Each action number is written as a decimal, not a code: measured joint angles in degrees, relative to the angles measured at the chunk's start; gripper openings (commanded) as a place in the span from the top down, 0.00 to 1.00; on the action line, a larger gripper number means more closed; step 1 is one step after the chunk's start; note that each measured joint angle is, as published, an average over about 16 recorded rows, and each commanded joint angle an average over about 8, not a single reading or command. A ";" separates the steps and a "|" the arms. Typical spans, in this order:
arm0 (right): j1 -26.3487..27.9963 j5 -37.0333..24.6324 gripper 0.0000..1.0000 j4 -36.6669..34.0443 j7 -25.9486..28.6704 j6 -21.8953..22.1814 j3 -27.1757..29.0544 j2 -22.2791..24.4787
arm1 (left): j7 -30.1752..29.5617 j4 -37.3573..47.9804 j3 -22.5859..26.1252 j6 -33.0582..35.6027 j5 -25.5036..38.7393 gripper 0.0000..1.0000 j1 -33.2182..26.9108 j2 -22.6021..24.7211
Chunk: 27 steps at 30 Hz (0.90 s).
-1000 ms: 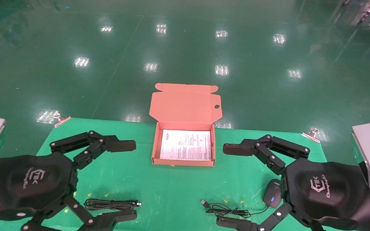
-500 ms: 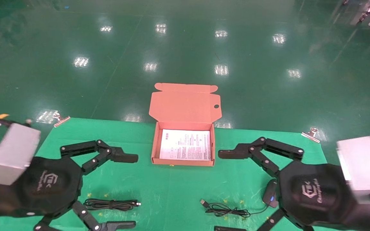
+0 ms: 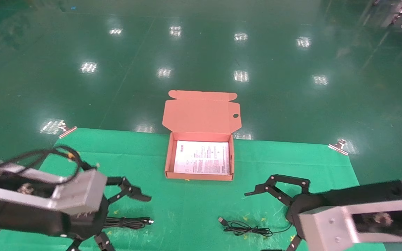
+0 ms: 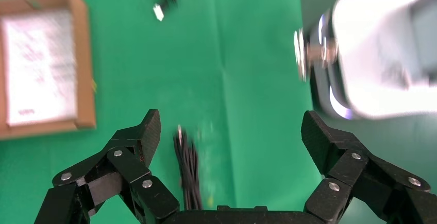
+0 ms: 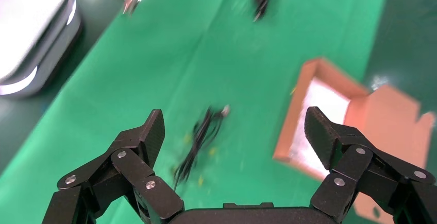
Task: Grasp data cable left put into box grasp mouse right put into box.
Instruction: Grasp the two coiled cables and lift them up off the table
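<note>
Left pincer: my left pincer [image 3: 124, 218] hangs high over the desk [image 3: 187, 209] at about 8 o'clock from the box, fingers spread wide and holding nothing; in my left wrist view [image 4: 229, 136] the cable bundle shows in the gap between the fingers.
Right pincer: my right pincer [image 3: 274, 223] hangs high at about 4 o'clock from the box, also spread wide and empty; my right wrist view [image 5: 234, 131] shows the mouse's cord between the fingers.
Data cable: the data cable [image 3: 127, 222] lies flat on the green desk as a long narrow black bundle, its small silver plug tip pointing toward 3 o'clock; part of it is hidden under my left pincer. It also shows in the left wrist view [image 4: 189, 175].
Mouse: I cannot see the mouse body, my right arm covers that spot; only its thin loose cord [image 3: 248, 229] with the USB plug lies on the desk, at about 5 o'clock from the box.
Box: the box [image 3: 168, 158] sits at the 12 o'clock edge of the desk, lid standing open, only the white printed sheet inside.
</note>
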 measured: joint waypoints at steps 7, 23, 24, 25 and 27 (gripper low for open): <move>1.66 -9.66 0.00 0.12 -4.65 1.60 -5.92 -1.85 | 0.23 -0.92 8.47 -1.18 11.35 0.00 -3.81 3.79; -2.03 -24.42 0.00 -0.35 -4.27 9.78 -11.54 -5.60 | -4.53 5.24 14.51 -6.96 23.48 0.00 -1.90 8.69; -2.38 -24.98 0.00 -0.44 -3.82 10.38 -11.65 -5.84 | -4.73 6.12 14.54 -7.49 23.70 0.00 -1.62 8.94; -2.73 -25.47 0.00 -0.55 -3.30 10.97 -11.73 -6.09 | -4.87 7.06 14.56 -8.04 23.89 0.00 -1.36 9.20; -3.41 -26.30 0.00 -0.82 -2.20 12.10 -11.83 -6.59 | -5.02 9.04 14.53 -9.18 24.17 0.00 -0.85 9.72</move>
